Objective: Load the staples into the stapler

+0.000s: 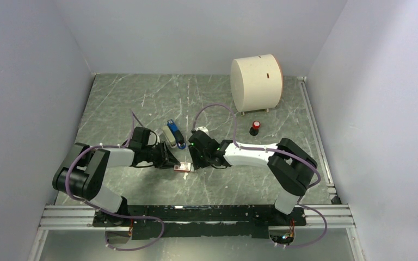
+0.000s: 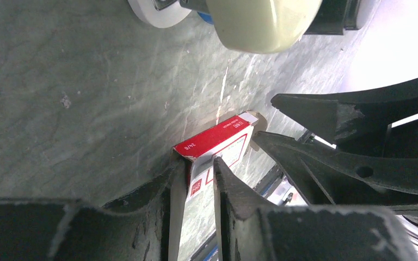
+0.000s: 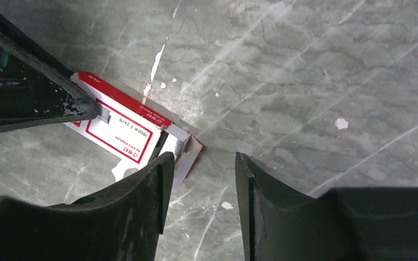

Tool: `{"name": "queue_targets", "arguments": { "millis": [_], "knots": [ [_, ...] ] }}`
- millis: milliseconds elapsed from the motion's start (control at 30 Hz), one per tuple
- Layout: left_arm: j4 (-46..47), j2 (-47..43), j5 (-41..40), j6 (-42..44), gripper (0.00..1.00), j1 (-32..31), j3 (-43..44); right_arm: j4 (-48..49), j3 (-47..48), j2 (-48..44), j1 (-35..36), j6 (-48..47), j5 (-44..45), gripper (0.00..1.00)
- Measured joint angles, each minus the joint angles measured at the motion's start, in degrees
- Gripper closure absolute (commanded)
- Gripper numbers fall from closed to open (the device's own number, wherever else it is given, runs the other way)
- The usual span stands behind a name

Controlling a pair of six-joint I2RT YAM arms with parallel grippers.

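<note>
near the stapler (image 1: 177, 136), left claw (image 2: 200, 163) clamps staple box (image 2: 217, 136); right claw (image 3: 202, 160) apart, maybe touching.

From above, the staple box (image 1: 183, 167) is in plain sight, its red-and-white face showing, and the stapler (image 1: 176, 134) is too small to tell how its arm stands. In the left wrist view the box's near end is hidden between the fingers (image 2: 158, 190) of the left gripper (image 2: 198, 163), and a blurred cream shape (image 2: 261, 24) is cut by the top edge. In the right wrist view the right gripper (image 3: 202, 163) has one finger (image 3: 136, 212) covering part of the box's opened end, so what lies inside cannot be told.
</note>
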Motion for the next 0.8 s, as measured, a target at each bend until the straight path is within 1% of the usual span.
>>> {"name": "queue_targets", "arguments": {
  "millis": [100, 233, 300, 367, 567, 667, 800],
  "knots": [
    [-0.02, 0.0, 0.0, 0.0, 0.67, 0.0, 0.02, -1.46, 0.31, 0.0, 0.0, 0.04, 0.0, 0.58],
    [-0.04, -0.02, 0.02, 0.0, 0.6, -0.02, 0.11, -2.51, 0.39, 0.0, 0.0, -0.15, -0.15, 0.63],
    [-0.26, -0.13, 0.09, 0.04, 0.56, -0.02, 0.33, -2.95, 0.57, 0.0, 0.0, -0.17, -0.35, 0.71],
    [-0.74, -0.5, -0.04, 0.2, 0.54, -0.04, 0.59, -3.04, 0.83, 0.0, 0.0, -0.09, -0.7, 0.75],
    [-4.22, -3.34, -3.32, 1.75, 0.53, -0.11, 1.11, -2.99, 1.27, 0.04, -0.02, 0.48, -1.27, 0.81],
    [-5.73, -4.13, -4.68, 2.67, 0.51, -0.11, 1.51, -2.95, 1.27, 0.07, -0.2, 0.72, -1.31, 0.79],
    [-5.97, -4.48, -4.92, 3.02, 0.48, -0.11, 1.51, -2.73, 1.27, 0.15, -0.48, 1.01, -1.7, 0.62]
  ]
}}
